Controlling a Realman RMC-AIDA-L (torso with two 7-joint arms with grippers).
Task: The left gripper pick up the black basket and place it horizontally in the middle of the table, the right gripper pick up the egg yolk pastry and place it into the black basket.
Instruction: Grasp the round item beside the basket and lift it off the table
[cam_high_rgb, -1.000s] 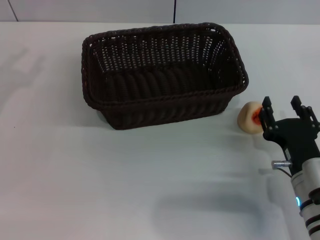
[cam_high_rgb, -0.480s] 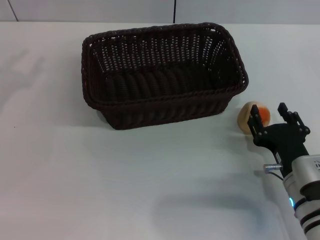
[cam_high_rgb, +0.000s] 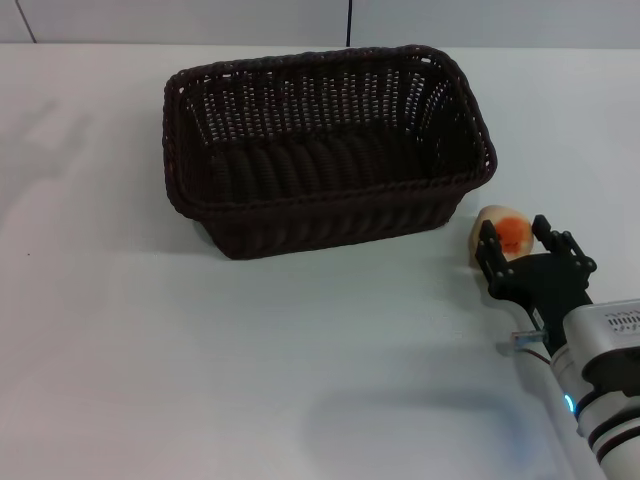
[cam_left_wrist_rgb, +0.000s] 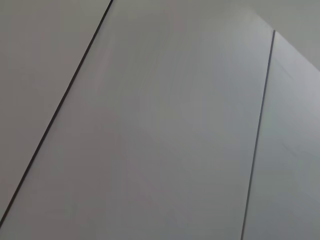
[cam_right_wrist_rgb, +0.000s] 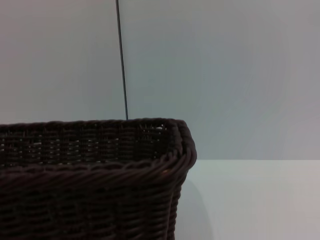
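The black basket (cam_high_rgb: 320, 150) stands upright and empty in the middle of the white table (cam_high_rgb: 150, 350); one of its corners fills the lower part of the right wrist view (cam_right_wrist_rgb: 95, 175). The egg yolk pastry (cam_high_rgb: 498, 235) lies on the table just right of the basket, orange-red yolk showing. My right gripper (cam_high_rgb: 520, 245) is open, its black fingers on either side of the pastry, low over the table. My left gripper is out of view; the left wrist view shows only grey wall panels.
A pale wall with a dark vertical seam (cam_high_rgb: 350, 22) runs along the table's far edge. Bare tabletop lies left of and in front of the basket.
My right gripper has moved left and lower, from beside the pastry to fingers straddling it. The basket and the pastry have not moved.
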